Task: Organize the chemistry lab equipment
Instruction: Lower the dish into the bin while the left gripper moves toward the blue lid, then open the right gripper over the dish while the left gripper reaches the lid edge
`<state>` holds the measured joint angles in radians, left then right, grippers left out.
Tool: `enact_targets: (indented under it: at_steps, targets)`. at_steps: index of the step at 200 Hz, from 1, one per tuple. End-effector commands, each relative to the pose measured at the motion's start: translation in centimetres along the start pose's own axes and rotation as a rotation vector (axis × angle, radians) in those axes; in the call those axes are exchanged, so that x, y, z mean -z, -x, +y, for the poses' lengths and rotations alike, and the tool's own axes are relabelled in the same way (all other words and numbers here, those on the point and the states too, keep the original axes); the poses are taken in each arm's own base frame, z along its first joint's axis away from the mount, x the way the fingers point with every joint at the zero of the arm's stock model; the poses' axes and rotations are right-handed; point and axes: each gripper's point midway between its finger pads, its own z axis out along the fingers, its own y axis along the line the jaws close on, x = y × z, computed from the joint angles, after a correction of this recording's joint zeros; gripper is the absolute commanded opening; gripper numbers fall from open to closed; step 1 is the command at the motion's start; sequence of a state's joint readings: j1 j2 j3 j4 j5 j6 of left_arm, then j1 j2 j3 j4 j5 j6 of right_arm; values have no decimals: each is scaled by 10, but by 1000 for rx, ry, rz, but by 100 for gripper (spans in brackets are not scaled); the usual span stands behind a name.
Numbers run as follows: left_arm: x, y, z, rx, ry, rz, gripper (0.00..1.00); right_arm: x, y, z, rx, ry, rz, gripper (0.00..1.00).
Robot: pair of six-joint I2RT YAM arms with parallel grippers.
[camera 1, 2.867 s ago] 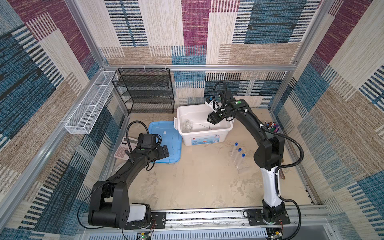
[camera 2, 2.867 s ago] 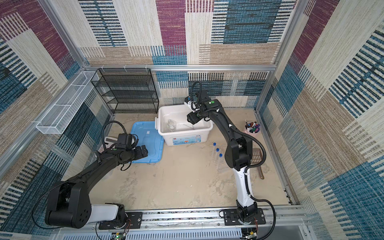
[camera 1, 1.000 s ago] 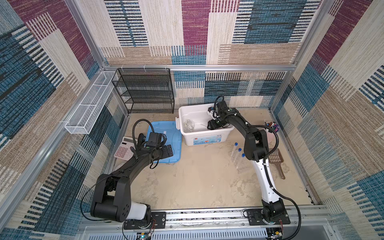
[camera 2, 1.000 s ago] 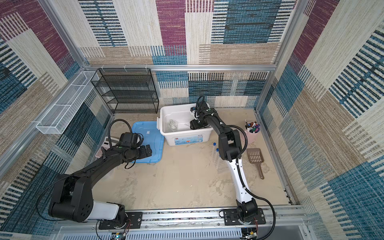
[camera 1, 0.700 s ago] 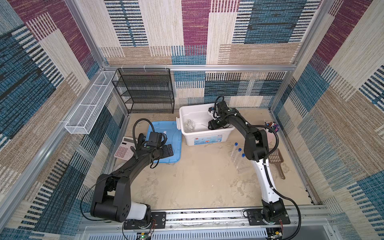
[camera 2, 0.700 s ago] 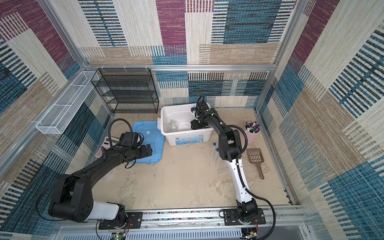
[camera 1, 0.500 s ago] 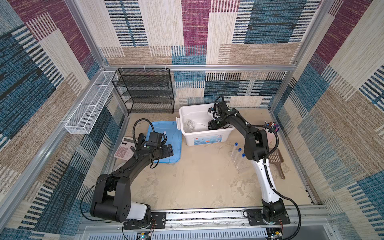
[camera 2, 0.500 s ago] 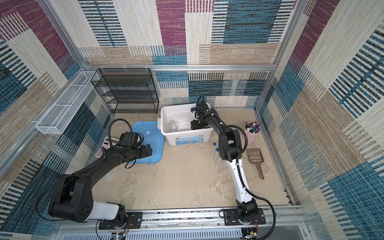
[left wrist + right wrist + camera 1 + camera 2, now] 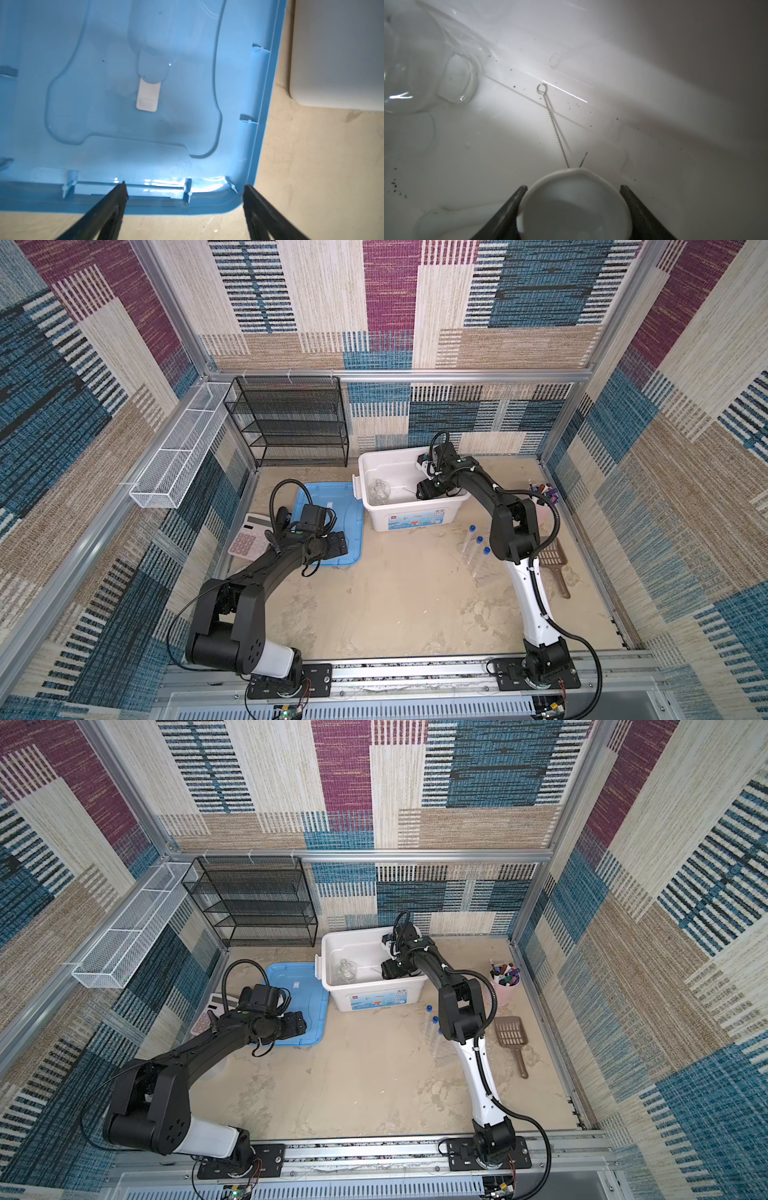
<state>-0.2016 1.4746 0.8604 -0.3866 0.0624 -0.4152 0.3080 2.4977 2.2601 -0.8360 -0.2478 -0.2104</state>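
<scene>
The right gripper (image 9: 573,186) reached down into the white bin (image 9: 362,477), its jaws flanking the white spouted dish (image 9: 571,214). Whether they pressed on it or stood just clear could not be told. The dish sat low beside the wire brush (image 9: 554,124) and flask (image 9: 415,68), evidently the bin being the collecting place. The left gripper (image 9: 185,184) hung spread wide and empty over a corner of the blue lid (image 9: 124,124), probably ready to lift it for closing. Three test tubes (image 9: 479,539) lay unsorted on the counter (image 9: 395,605).
</scene>
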Motion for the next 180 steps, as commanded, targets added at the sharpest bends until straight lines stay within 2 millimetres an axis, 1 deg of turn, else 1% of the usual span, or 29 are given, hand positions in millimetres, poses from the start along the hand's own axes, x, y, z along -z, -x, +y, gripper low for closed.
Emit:
enact_targets:
  at_steps: [1, 30, 64, 95, 129, 180]
  targets:
    - [-3, -3, -11, -7, -50, 25, 86, 8, 11, -4, 0, -13, -41, 76]
    - [-8, -8, -17, -19, -65, 51, 80, 13, 15, -3, -6, -3, -57, 79]
    - [-12, -15, -22, -28, -67, 69, 77, 19, 21, 0, -6, 6, -85, 84]
    - [-16, -21, -27, -29, -76, 87, 72, 23, 26, 3, -11, 23, -103, 85]
    - [-21, -27, -36, -25, -104, 108, 66, 28, 29, 0, -35, 37, -125, 87]
    - [-27, -31, -48, -32, -130, 127, 63, 35, 30, -11, -87, 42, -149, 87]
